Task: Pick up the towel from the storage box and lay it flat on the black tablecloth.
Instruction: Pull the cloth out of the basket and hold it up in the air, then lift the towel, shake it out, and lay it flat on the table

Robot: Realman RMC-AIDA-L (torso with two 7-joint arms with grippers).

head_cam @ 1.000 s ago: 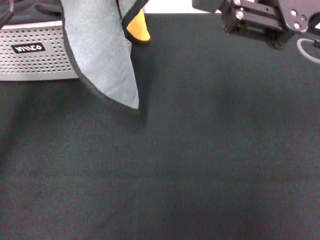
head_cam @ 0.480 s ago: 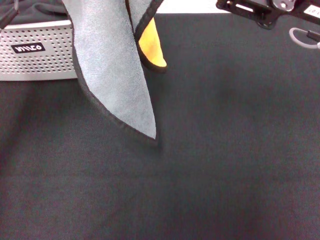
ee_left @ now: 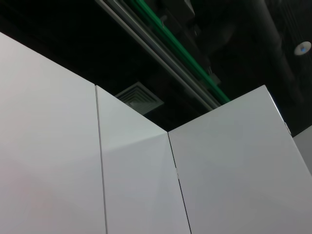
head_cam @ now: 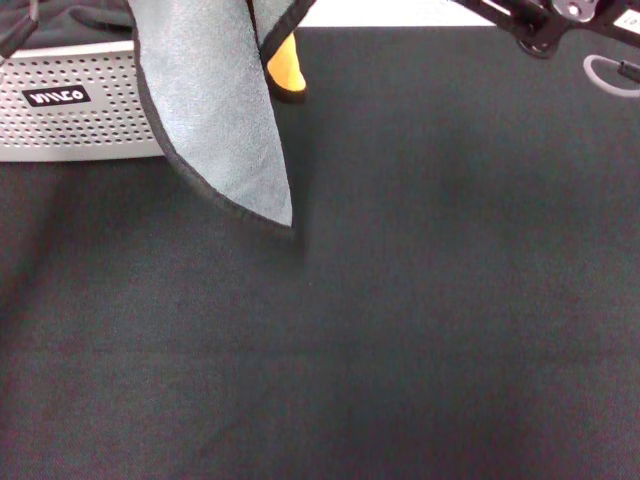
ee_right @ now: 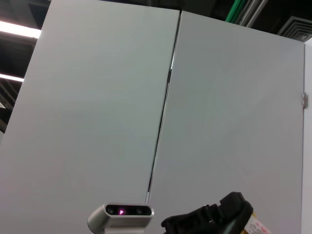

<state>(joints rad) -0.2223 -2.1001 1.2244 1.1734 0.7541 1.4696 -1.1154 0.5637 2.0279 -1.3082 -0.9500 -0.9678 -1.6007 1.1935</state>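
The grey-blue towel [head_cam: 215,110] with a thin black hem hangs down from above the top edge of the head view. Its pointed lower corner ends just above the black tablecloth [head_cam: 400,330]. An orange patch [head_cam: 286,68] shows behind its right fold. The light grey perforated storage box [head_cam: 70,115] with a black label stands at the far left, partly behind the towel. What holds the towel is above the picture; my left gripper is out of view. Only a black edge of my right gripper [head_cam: 535,20] shows at the top right, above the tablecloth and apart from the towel.
Dark fabric [head_cam: 85,17] lies over the box's rim. A white cable loop [head_cam: 608,78] sits at the right edge. A white strip [head_cam: 380,12] runs beyond the tablecloth's far edge. Both wrist views show white wall panels and a dark ceiling; the right one also shows a small camera and a black gripper part at the bottom.
The towel's lower corner dropped lower and rightward half a second ago and has now risen back up and left. My right arm has moved up and right, nearly out of view.
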